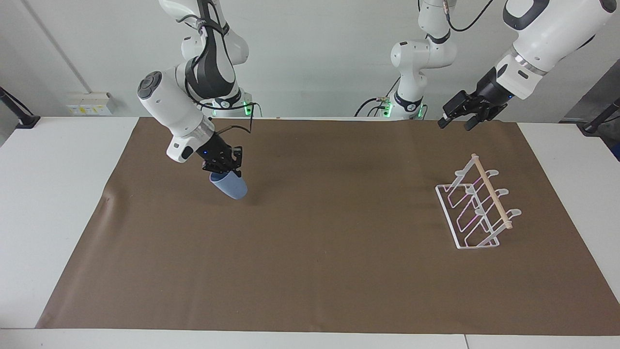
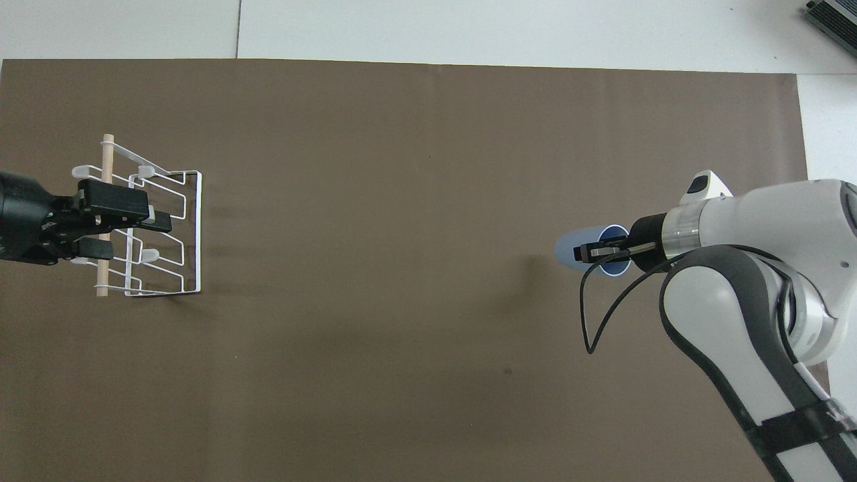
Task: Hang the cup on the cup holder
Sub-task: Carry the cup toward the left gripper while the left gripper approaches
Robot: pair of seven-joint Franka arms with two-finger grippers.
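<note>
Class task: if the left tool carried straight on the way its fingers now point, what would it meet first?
Probably the brown mat near the cup holder: the open left tool points slantwise down over it, nothing between. Depth is unclear.

Plain pale wall [image 1: 310,58] up top, evenly lit. White worktop [image 1: 53,203] stretches wide, a brown mat [image 1: 319,271] covering most of it. A white socket box [image 1: 89,103] sits low on the wall.
</note>
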